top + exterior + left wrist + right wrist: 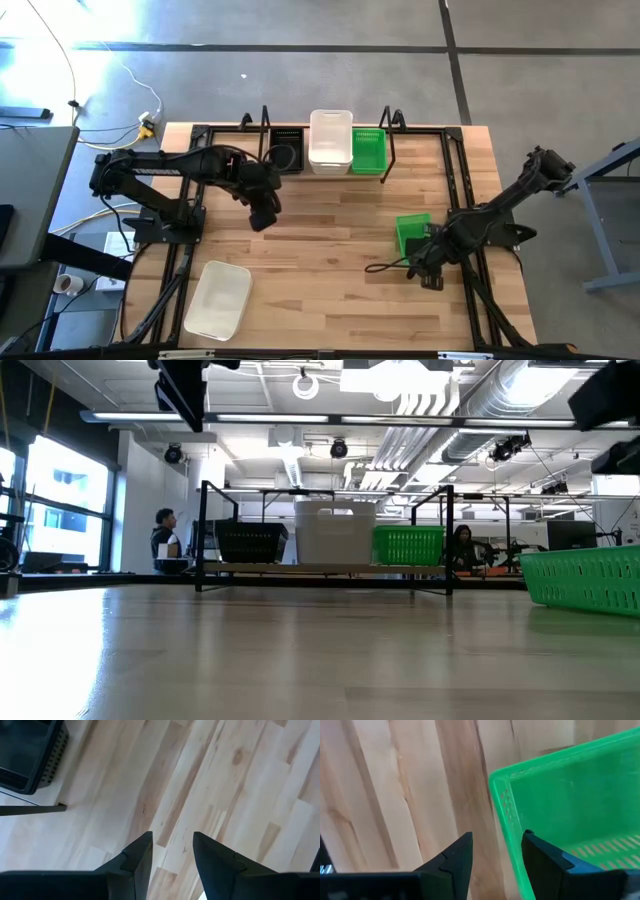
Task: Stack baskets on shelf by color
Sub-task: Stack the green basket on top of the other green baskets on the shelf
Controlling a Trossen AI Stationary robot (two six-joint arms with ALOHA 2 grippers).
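The shelf (325, 128) stands at the table's far edge and holds, side by side, a black basket (286, 150), a white one (330, 140) and a green one (368, 150). A loose green basket (411, 232) rests on its base on the table's right part and shows in the low view too (585, 582). My right gripper (495, 839) is open over the near end of this basket, one finger inside its wall and one outside. A white basket (218, 298) lies at the near left. My left gripper (172, 836) is open above bare wood, near the shelf's left end (262, 218). My right gripper straddles the loose green basket's end wall (506, 837) just below its corner, coming from above with one finger (545, 860) inside and the other (455, 857) outside. I cannot tell whether either finger touches the wall. The basket sits on the table.
Black arm-mount rails (470, 200) run along the table's left and right sides. A dark cable (385, 266) loops out from the right gripper. Bare wood stretches across the table's middle (330, 240). People sit in the room beyond the shelf (162, 538).
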